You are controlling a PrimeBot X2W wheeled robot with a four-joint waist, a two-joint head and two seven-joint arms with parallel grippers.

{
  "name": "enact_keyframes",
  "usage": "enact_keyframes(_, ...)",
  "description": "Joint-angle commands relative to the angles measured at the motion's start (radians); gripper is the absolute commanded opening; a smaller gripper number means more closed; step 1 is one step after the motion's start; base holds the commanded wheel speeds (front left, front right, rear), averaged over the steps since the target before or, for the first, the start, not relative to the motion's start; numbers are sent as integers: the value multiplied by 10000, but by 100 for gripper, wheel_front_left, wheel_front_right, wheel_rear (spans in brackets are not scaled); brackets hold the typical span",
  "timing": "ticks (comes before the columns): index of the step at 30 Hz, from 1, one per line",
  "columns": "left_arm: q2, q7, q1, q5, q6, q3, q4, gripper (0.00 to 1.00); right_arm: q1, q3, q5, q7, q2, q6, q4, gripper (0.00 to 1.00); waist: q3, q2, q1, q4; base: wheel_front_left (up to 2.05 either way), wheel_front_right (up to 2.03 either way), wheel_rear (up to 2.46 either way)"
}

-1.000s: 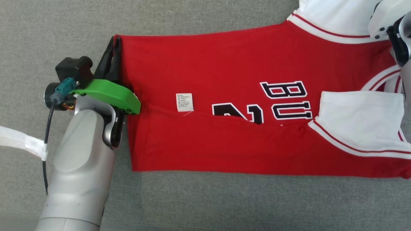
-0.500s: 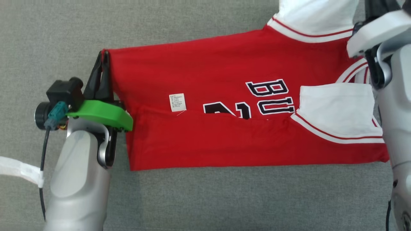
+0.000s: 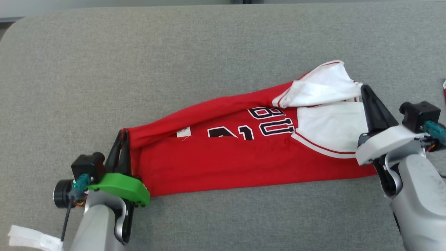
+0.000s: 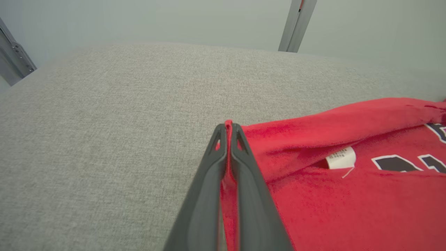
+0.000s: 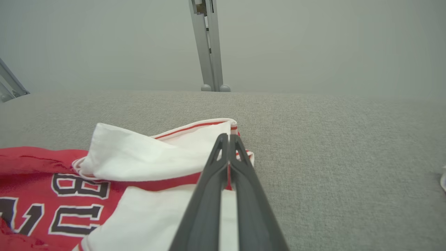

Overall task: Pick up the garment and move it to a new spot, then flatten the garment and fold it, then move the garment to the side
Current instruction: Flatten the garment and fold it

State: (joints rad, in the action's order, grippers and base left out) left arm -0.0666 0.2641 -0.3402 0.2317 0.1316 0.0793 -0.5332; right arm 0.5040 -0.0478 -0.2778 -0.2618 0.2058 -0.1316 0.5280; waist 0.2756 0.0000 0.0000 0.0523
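Note:
The garment [image 3: 223, 157] is a red jersey with white sleeves and black lettering, folded lengthwise into a long band across the grey cushion. My left gripper [image 3: 122, 134] is shut on its left end, with red cloth pinched between the fingers [image 4: 228, 130]. At the sleeve end my right gripper [image 3: 364, 89] is shut on the white and red edge [image 5: 230, 139]. The upper layer sags toward the middle and one white sleeve [image 3: 320, 87] lies rumpled over the top. A small white label [image 3: 183, 132] shows at the fold.
The grey cushion [image 3: 209, 52] stretches far beyond the jersey, with a rounded corner at the upper left. A white strip [image 3: 28, 238] lies at the lower left. Metal frame posts [image 5: 209, 45] stand behind the cushion, and a small red and white item [image 3: 445, 90] peeks in at the right edge.
The head view has pulled back and shifted. Both grippers keep their hold on the jersey ends and have drawn them toward the near side, so the upper half now folds down and the band looks narrower.

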Motion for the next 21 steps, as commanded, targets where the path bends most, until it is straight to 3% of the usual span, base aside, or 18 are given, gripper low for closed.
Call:
enact_keyframes(1, 30, -2, 277, -61, -23, 1, 9, 0, -312, 44, -73, -39, 1, 20, -54, 0, -281, 0, 0, -179, 0, 0, 0)
enact_keyframes(15, 142, -3, 1659, 143, -23, -110, 207, 1, -2198, 860, -31, -40, -400, 20, -72, 0, -840, 0, 0, 69, 0, 0, 0)
enact_keyframes(16, 141, -3, 1739, 183, -24, -84, 238, 20, -2286, 879, 8, -40, -409, 20, -22, 0, -863, 0, 0, 76, 0, 0, 0)
enact_keyframes(17, 142, -3, 1800, 232, -29, -53, 249, 53, -2344, 889, 75, -40, -408, 20, 45, 0, -881, 0, 0, 83, 0, 0, 0)
enact_keyframes(18, 142, -3, 1875, 275, -50, -27, 258, 100, -2393, 911, 114, -40, -425, 20, 161, 0, -896, 0, 0, 94, 0, 0, 0)
enact_keyframes(19, 141, -3, 1913, 298, -75, -4, 272, 100, -2410, 933, 141, -40, -447, 20, 263, 0, -902, 0, 0, 106, 0, 0, 0)
enact_keyframes(20, 141, -3, 1938, 361, -104, 36, 329, 100, -2384, 959, 154, -40, -465, 20, 332, 33, -901, 0, 0, 123, 0, 0, 0)
enact_keyframes(21, 140, -3, 1940, 376, -136, 56, 420, 100, -2334, 990, 175, -40, -471, 20, 356, 80, -894, 0, 0, 141, 0, 0, 0)
